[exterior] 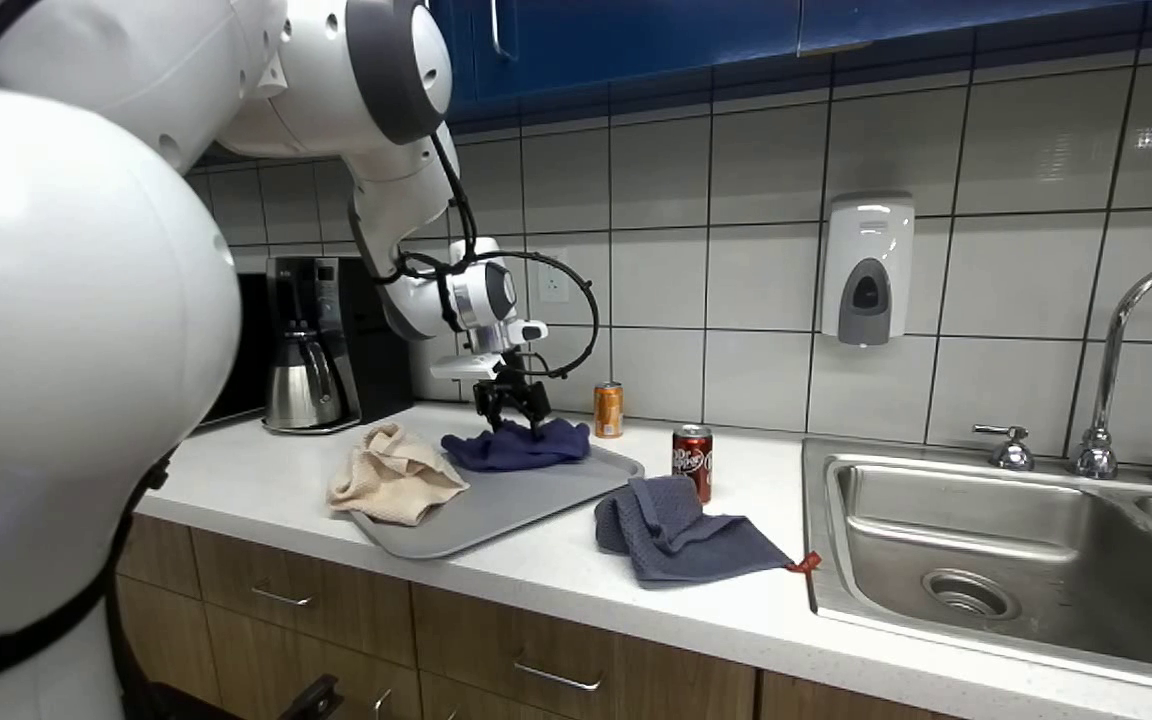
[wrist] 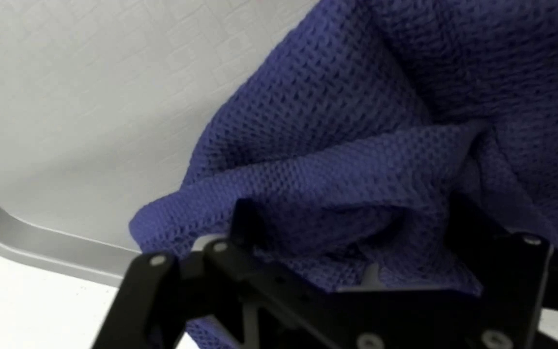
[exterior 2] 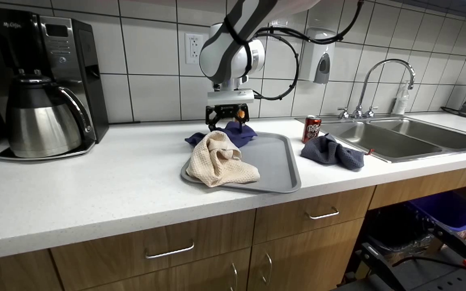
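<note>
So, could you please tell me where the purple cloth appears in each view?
In an exterior view: purple cloth, slightly left of and below the middle.
In an exterior view: purple cloth, near the middle, behind the beige cloth.
In the wrist view: purple cloth, across the middle and right.
Shared landmark: grey tray, also in both exterior views.

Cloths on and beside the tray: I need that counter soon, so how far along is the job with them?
Partway, I'd judge. Looks done: the beige cloth lies largely on the gray tray. In hand: the gripper stands open, fingers at the purple cloth, not clamped on it. Perhaps left: the slate cloth, lying on the counter off the tray.
</note>
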### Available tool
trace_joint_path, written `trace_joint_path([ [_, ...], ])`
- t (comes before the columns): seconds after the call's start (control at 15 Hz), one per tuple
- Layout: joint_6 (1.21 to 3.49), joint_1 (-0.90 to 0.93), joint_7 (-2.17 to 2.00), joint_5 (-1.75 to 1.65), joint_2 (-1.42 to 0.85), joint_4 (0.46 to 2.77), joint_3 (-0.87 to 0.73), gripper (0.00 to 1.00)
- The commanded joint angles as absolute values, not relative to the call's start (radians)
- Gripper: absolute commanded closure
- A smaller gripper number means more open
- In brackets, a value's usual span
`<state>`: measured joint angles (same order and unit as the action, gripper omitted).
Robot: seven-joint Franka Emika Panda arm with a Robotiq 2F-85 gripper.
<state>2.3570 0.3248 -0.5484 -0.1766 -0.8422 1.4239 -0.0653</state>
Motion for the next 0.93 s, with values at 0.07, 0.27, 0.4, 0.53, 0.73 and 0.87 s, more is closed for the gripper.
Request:
trace_joint_path([
  [0.07,2.335,0.308,-0.512,-0.152,-0.882,1.366,-0.061,0.00],
  [0.27,2.331,0.302,-0.509,-0.148,-0.894,1.356,-0.060,0.00],
  [0.4,2.330,0.300,-0.505,-0.147,-0.898,1.353,-0.059,0.28],
  [0.53,2.332,0.299,-0.503,-0.147,-0.898,1.351,-0.059,0.44],
  [0.73,2.334,0.300,-0.504,-0.149,-0.894,1.352,-0.062,0.66],
  [0.87,2.336,0.301,-0.506,-0.149,-0.890,1.354,-0.063,0.82],
])
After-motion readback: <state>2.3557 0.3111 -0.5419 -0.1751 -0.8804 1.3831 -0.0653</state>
